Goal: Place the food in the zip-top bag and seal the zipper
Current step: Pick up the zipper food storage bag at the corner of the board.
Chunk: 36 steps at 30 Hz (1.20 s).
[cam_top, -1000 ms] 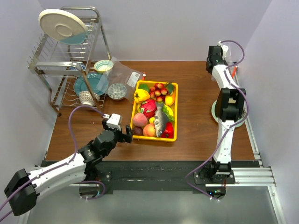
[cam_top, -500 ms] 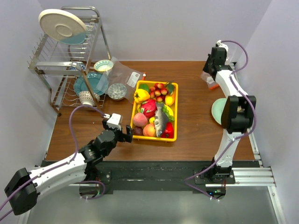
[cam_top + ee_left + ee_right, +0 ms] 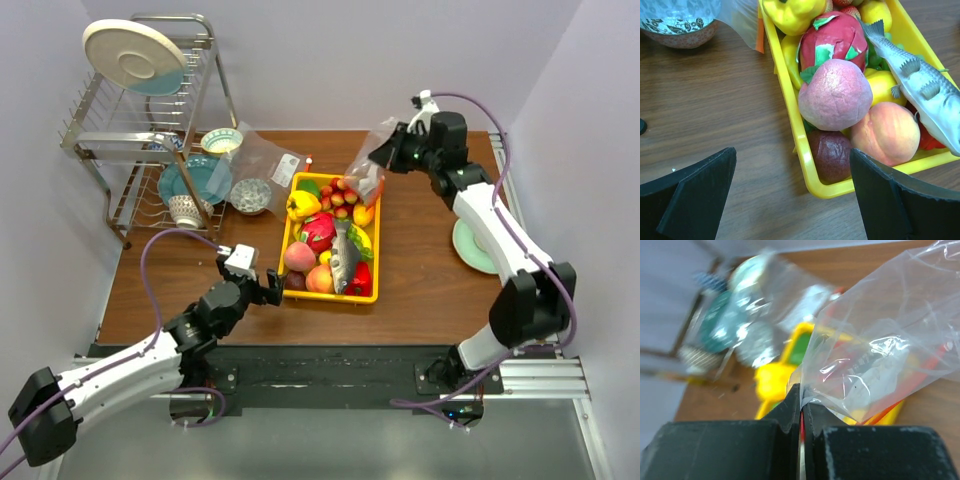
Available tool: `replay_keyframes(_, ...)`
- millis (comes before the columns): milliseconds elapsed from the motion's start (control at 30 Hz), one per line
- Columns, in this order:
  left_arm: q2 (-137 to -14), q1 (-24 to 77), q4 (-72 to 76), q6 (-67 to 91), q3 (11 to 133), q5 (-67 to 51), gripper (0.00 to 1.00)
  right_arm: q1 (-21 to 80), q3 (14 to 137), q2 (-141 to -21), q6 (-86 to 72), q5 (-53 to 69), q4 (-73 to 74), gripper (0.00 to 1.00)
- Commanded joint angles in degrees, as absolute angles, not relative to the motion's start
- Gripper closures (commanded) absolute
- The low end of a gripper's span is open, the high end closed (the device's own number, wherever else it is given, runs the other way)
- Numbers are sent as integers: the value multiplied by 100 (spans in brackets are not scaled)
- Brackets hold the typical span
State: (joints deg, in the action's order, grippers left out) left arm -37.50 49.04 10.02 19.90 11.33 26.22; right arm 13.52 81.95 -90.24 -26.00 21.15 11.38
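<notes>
The right gripper [image 3: 801, 395], jaws closed, pinches the zip-top bag [image 3: 880, 340] above the yellow tray [image 3: 330, 297]; the left gripper [image 3: 272, 288] gapes wide alongside.

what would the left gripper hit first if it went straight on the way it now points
Most likely the left gripper meets the near corner wall of the yellow tray, with the dark purple fruit just behind it; depth is hard to judge.
</notes>
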Motion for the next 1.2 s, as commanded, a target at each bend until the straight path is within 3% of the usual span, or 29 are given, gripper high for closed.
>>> replay_keyframes(0, -3604, 4922, 1353, 1890, 1055, 2637, 0, 1740, 7841, -8140, -2979, 3382, 906, 100)
replay_keyframes(267, -3516, 4922, 1380, 1855, 1011, 2549, 0, 2109, 7040, -7269, -3666, 5264, 253, 98)
replay_keyframes(500, -3507, 4913, 1389, 1846, 1002, 2505, 0, 2118, 7268, -6795, -2549, 4545, 2081, 100)
replay_keyframes(800, -3524, 4922, 1406, 1837, 1002, 2470, 0, 2109, 8349, -6136, -1557, 2761, 3927, 100)
replay_keyframes(1067, -3551, 4913, 1424, 1828, 1002, 2461, 0, 2118, 8263, -6266, -1985, 3435, 3140, 99)
replay_keyframes(1133, -3525, 4922, 1415, 1828, 1002, 2470, 0, 2162, 8043, -6633, -2232, 3840, 2902, 91)
replay_keyframes(1167, -3524, 4922, 1406, 1828, 1002, 2470, 0, 2206, 7999, -6775, -2302, 3945, 2709, 63)
